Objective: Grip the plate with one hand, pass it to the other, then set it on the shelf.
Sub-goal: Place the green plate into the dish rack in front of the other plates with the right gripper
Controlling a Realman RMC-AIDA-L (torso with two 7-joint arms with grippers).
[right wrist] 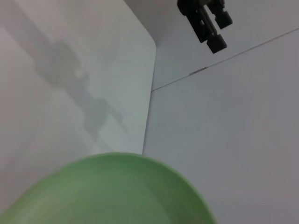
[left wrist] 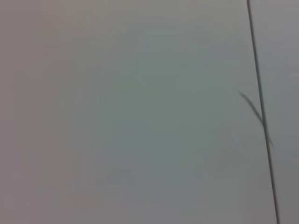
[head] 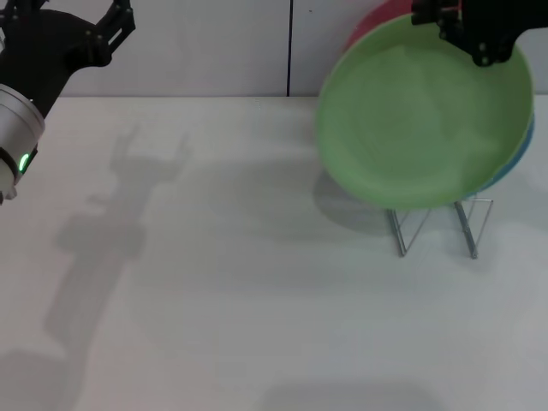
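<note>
The near part of the counter [head: 257, 325] is bare and carries only the shadow of an arm on its left half. Farther back, close to the right edge and the far edge, stands the shelf [head: 437, 224], a low rack of thin wire, and the plate [head: 424, 111] is upright over it, with its lower rim about at the level of the wire loops; whether it already sits in a slot cannot be told. Behind it a turquoise plate [head: 514, 163] and a reddish plate [head: 372, 21] show only their edges. The right claw [head: 475, 34] is at the top rim of the green plate and appears to pinch it there, though the fingertips are partly cut by the edge of the head view. The left claw [head: 94, 34] is raised above the far left corner of the counter, its fingers spread and holding nothing. By judgement, the passing is done and the last step, placing on the shelf, is in hand. The next move would call for lowering the plate straight down until a slot between the loops carries it, then releasing the rim gently, so that the plate does not tip against its neighbours or roll forward off the wire.
</note>
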